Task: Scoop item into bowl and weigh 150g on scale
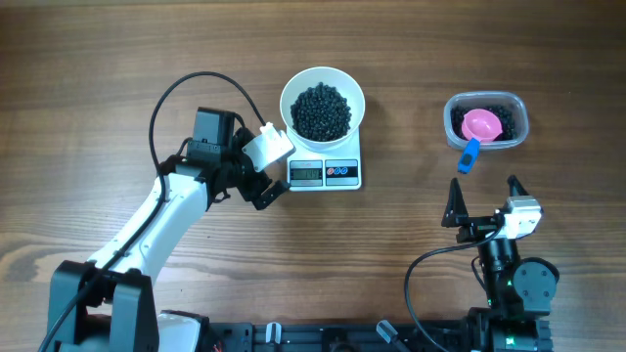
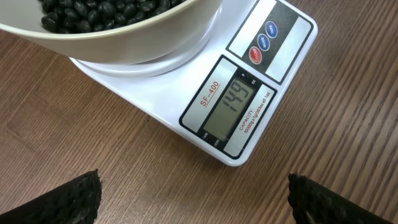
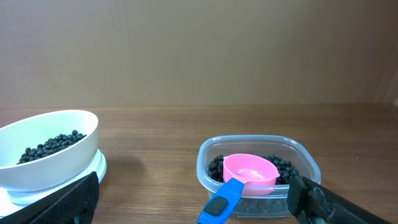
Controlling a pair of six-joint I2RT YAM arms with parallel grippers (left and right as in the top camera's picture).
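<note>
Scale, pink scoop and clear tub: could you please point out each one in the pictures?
scale (image 2: 231,107), left wrist view, on its grey display.
pink scoop (image 3: 250,169), right wrist view, on its round cup.
clear tub (image 3: 264,202), right wrist view, on its front wall.

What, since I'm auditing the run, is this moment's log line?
bowl of beans on scale; display 149; scoop in tub; left gripper open, empty; right gripper open, empty

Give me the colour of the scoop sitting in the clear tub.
Pink scoop with a blue handle; shows best in the right wrist view.
</note>
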